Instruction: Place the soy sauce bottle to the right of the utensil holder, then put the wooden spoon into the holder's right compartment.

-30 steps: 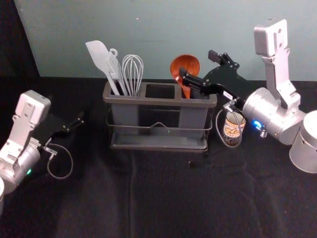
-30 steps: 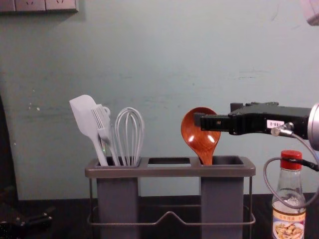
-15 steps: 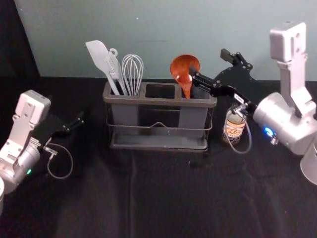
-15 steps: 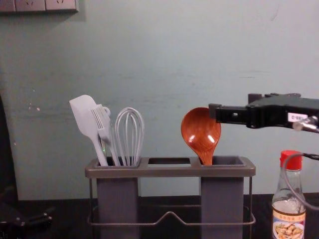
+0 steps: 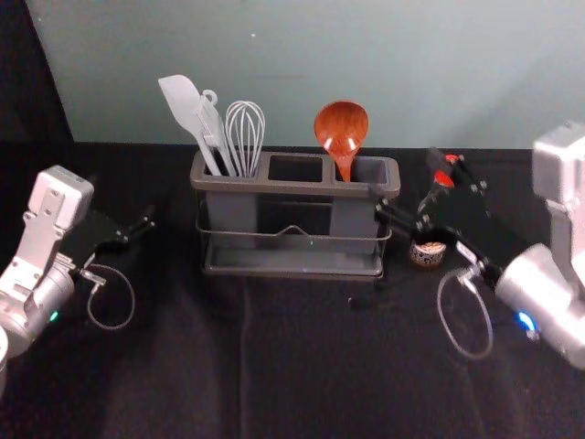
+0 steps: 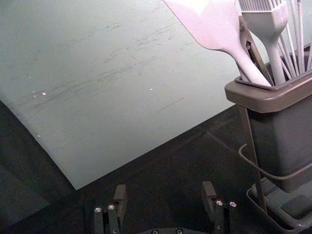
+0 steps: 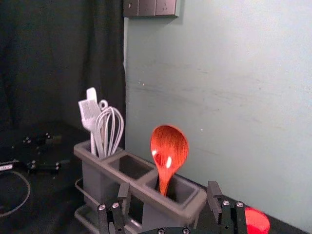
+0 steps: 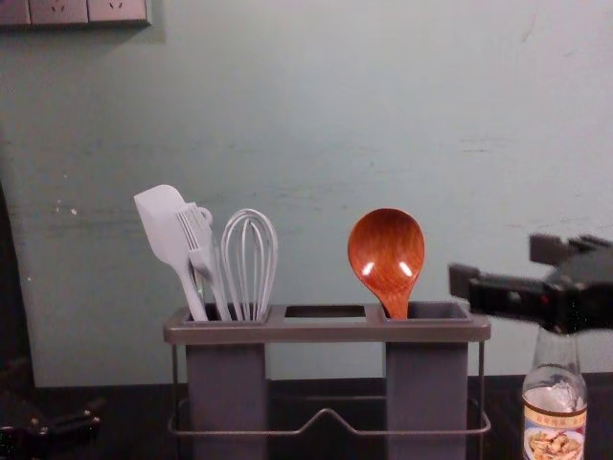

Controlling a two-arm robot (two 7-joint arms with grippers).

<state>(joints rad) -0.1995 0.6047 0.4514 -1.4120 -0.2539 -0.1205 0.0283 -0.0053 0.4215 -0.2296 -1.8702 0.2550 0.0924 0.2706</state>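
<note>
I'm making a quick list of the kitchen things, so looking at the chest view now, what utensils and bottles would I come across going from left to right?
White spatula, white brush, whisk, wooden spoon, soy sauce bottle.

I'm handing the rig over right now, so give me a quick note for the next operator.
Left hand: open, empty, idle left of the holder.
Right hand: open, empty, by the holder's right end, close to the bottle.
Done: bottle upright, right of the holder; spoon in the right compartment, bowl up.
Left to do: probably just back the right hand away, minding the bottle.
</note>
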